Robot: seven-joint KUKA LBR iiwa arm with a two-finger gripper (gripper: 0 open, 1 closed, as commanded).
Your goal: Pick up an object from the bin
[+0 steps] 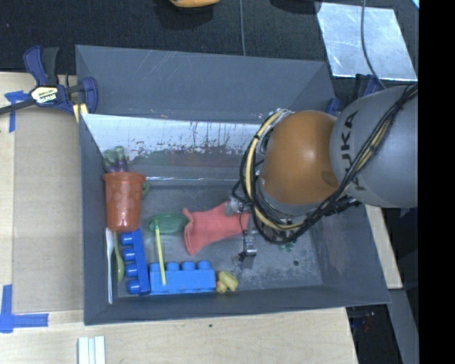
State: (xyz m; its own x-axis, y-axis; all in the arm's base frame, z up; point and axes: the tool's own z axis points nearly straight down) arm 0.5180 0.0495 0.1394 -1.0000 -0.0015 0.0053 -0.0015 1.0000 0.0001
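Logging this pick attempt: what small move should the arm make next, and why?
Probably shift slightly left in view, onto the pink cloth: the gripper hangs beside its right end, over bare bin floor; the cloth is the nearest thing.

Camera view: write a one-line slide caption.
KUKA arm's gripper beside a floppy pink cloth-like piece in the grey metal bin, blue plastic bricks nearby.

A pale beige worktop (43, 213) fills the left of the frame and runs along the bottom edge. Across the top lies a black surface (142, 25). On it, at the upper right, sits a crinkled silvery sheet (366, 39) that catches bright light. A rounded yellow-orange shape (193, 2) is cut off by the top edge; what it is cannot be told.
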